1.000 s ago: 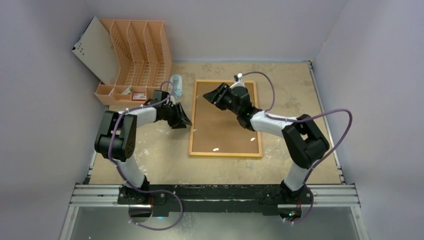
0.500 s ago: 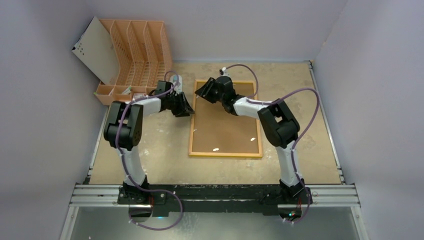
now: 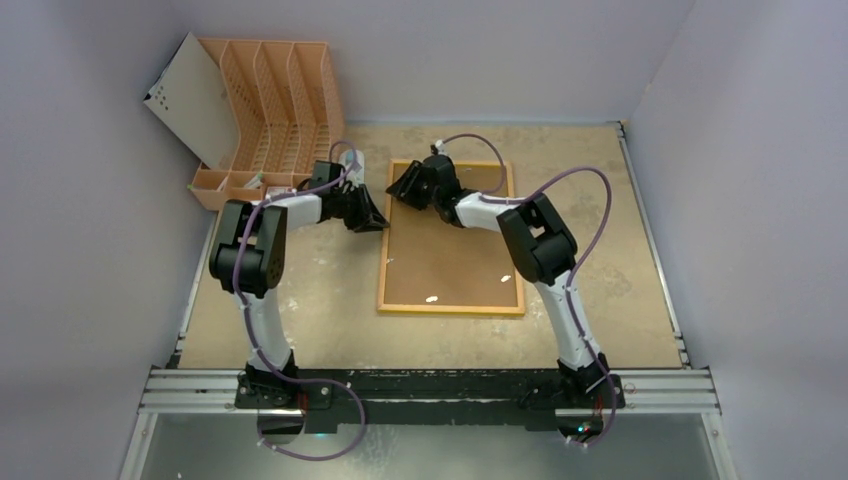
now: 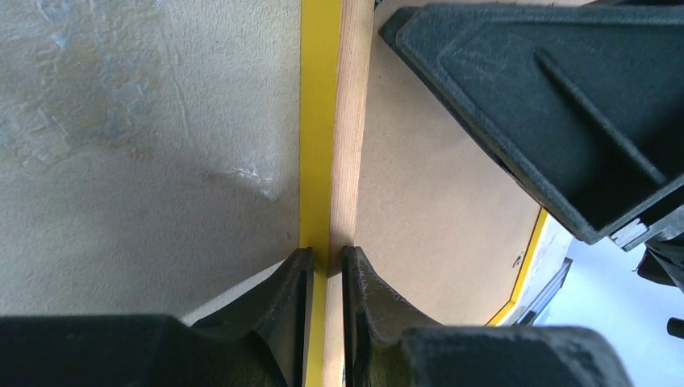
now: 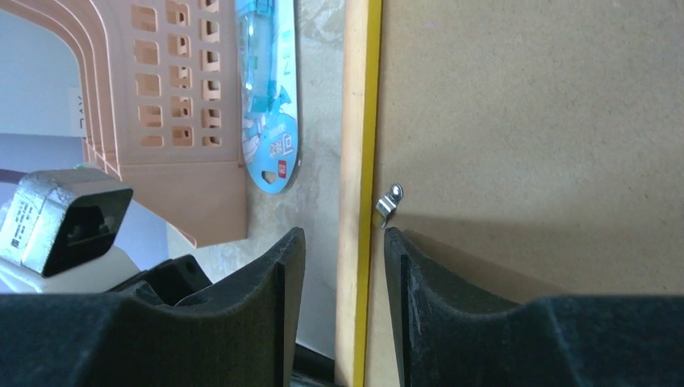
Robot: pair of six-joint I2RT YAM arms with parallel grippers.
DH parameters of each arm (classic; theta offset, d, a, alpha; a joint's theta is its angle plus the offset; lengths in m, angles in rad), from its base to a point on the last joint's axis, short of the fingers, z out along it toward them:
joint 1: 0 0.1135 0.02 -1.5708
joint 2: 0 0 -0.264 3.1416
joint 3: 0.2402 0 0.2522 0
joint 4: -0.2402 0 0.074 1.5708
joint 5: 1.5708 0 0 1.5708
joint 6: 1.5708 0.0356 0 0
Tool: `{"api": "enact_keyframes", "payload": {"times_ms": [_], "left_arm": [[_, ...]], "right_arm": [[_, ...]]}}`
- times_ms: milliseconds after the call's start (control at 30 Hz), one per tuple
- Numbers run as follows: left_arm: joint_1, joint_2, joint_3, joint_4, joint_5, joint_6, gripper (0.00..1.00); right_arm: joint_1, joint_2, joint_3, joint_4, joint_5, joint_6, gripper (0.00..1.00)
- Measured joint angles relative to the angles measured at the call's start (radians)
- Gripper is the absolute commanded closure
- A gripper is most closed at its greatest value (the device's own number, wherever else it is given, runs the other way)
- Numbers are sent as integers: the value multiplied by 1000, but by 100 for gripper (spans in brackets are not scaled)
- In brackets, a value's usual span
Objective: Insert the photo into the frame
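1. Looks down from high behind the arm bases, far off, taking in the whole table (image 3: 330, 320) and frame (image 3: 381, 270).
2. Sits on the left wrist, very close, facing along the frame's left side past the left gripper (image 4: 327, 258).
3. Rides the right wrist, equally close, facing that same side, with the rack (image 5: 185, 105) beyond.
4. Shares that side of the frame across all three.

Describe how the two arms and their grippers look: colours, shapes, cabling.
Both the left arm and right arm have white links joined by chunky black joint housings, with a purple cable looping along each. The left gripper and right gripper each carry two matte black, tapering plastic fingers. No sleeves.
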Motion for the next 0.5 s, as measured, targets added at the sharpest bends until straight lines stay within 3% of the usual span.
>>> {"api": "enact_keyframes", "payload": {"times_ms": [500], "left_arm": [[3, 0, -8, 12, 14, -2, 86]], "right_arm": [[-4, 60, 80, 8, -27, 3, 56]]}}
